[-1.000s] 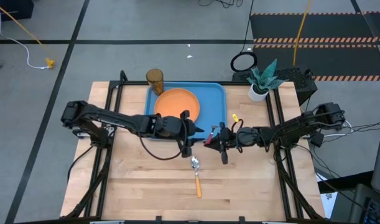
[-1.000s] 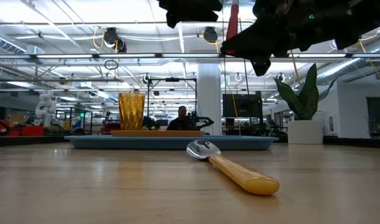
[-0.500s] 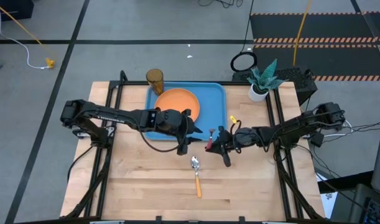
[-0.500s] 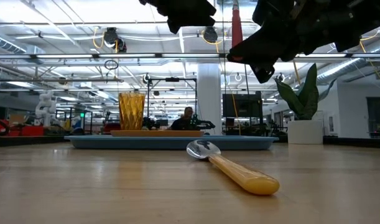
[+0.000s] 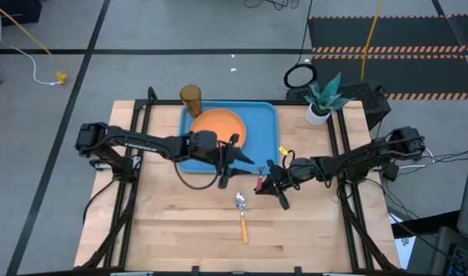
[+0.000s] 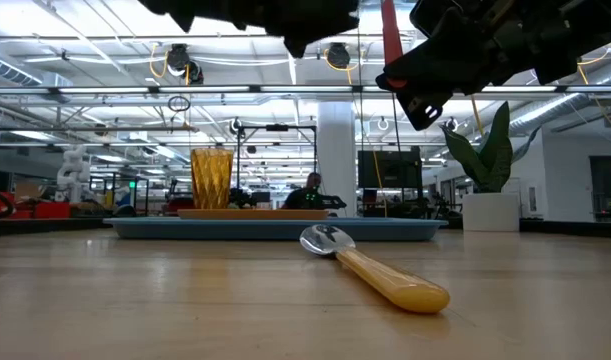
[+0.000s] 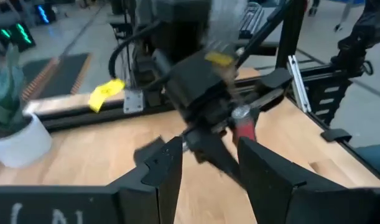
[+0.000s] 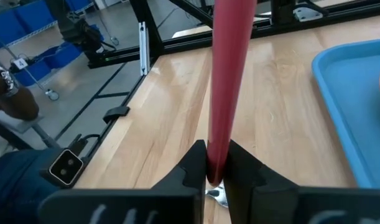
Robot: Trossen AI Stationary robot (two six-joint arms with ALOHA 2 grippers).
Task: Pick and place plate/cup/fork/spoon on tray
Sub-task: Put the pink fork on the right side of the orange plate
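My right gripper (image 5: pixel 263 184) hovers over the table just near of the blue tray (image 5: pixel 263 123), shut on the red-handled fork (image 8: pixel 230 74). My left gripper (image 5: pixel 240 160) hangs open over the tray's near edge, aimed at the fork, its fingers (image 7: pixel 171 171) apart and touching nothing. The orange plate (image 5: pixel 217 126) lies flat in the tray. At the tray's far left corner the amber cup (image 5: pixel 190 96) stands upright. The orange-handled spoon (image 5: pixel 242 217) lies flat on the wood, bowl toward the tray. My right gripper pinches the fork between its two fingers at the lower end of the red handle (image 8: pixel 216 163), away from the metal part (image 8: pixel 217 195). The handle sticks out past the fingertips and rises upward (image 6: pixel 388 20). The fork is lifted clear of the table.
A potted plant (image 5: pixel 322 98) stands at the table's far right corner. Black frame rails (image 5: pixel 342 146) run along both sides of the table. Bare wood (image 5: pixel 180 222) lies around the spoon toward the near edge.
My left gripper has swung from pointing toward the near edge to pointing toward the right gripper, staying open. My right gripper has turned a little in place, and the fork's handle now stands more upright.
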